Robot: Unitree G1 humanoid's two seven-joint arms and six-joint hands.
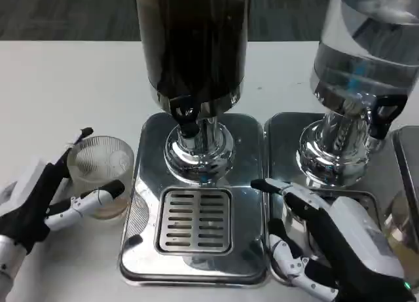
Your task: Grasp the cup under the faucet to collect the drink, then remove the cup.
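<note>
In the head view, I'm wrapping my left hand around the ribbed glass cup at the left middle of the frame, just beside the drip tray. My right hand is hovering spread and empty at lower right. I'm judging the cup needs sliding right, kept upright, under the dark dispenser's faucet.

No text, label, brand, number or sign can be read anywhere: none on the dark drink dispenser, nor on the clear dispenser to its right, nor on the glass cup at its lower left.
</note>
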